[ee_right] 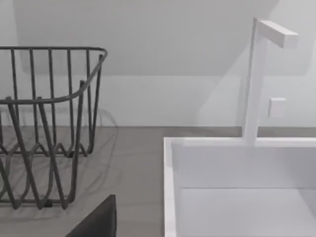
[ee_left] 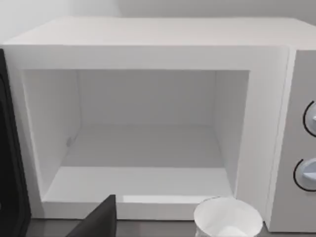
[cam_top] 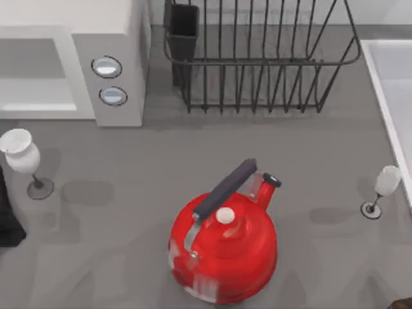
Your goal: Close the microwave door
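The white microwave stands at the table's back left, its grey strip carrying two round dials. Its wide cavity is uncovered and holds nothing. At the cavity's left side a dark flat slab stands on edge; it looks like the microwave door swung open, seen from its inner side. A dark part of my left gripper shows low in the left wrist view, facing the cavity from a short distance. My left arm sits at the table's left edge. My right gripper points at the sink and rack.
A white wine glass stands just in front of the microwave, close to my left arm. A red kettle sits at front centre, a black wire dish rack at the back, a second glass and a white sink at the right.
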You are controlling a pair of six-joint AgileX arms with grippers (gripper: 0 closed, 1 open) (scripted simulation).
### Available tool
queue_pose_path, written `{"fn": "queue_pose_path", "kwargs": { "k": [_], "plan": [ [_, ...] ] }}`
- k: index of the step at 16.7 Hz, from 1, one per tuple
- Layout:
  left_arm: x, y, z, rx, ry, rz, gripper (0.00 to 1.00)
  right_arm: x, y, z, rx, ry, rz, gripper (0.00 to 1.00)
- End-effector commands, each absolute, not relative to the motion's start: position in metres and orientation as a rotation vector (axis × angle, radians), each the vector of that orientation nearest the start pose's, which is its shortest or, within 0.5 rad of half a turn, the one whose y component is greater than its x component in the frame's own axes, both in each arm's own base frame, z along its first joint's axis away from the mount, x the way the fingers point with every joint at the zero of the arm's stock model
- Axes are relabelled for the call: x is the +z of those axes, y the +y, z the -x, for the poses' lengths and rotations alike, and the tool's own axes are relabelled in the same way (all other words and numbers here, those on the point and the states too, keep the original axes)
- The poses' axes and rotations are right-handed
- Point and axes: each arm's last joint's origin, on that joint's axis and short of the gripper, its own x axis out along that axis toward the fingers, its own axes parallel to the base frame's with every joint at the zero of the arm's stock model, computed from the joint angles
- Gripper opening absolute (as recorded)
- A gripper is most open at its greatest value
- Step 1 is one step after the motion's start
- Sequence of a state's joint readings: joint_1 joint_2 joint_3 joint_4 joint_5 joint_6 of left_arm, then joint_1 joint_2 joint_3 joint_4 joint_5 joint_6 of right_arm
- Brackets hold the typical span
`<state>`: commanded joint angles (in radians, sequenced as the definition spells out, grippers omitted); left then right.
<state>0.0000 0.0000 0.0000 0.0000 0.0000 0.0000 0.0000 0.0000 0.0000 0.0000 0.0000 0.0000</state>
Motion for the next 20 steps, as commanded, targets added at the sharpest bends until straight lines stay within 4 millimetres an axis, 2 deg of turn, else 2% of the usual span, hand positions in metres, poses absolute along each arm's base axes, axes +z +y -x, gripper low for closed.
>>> {"fn": "queue_pose_path", "kwargs": {
  "k": [1,14,20],
  "plan": [
    [0.1600,-0.0012,-0.1057,0.000,0.000,0.000,1.00,0.1600,-0.0012,-0.1057,0.000,0.000,0.000,1.00],
    [0.1600,-0.0012,-0.1057,0.000,0.000,0.000,0.02,0.1600,-0.0012,-0.1057,0.000,0.000,0.000,1.00],
    [0.1600,-0.0012,-0.1057,0.000,0.000,0.000,0.00,0.1600,-0.0012,-0.1057,0.000,0.000,0.000,1.00]
  ]
}}
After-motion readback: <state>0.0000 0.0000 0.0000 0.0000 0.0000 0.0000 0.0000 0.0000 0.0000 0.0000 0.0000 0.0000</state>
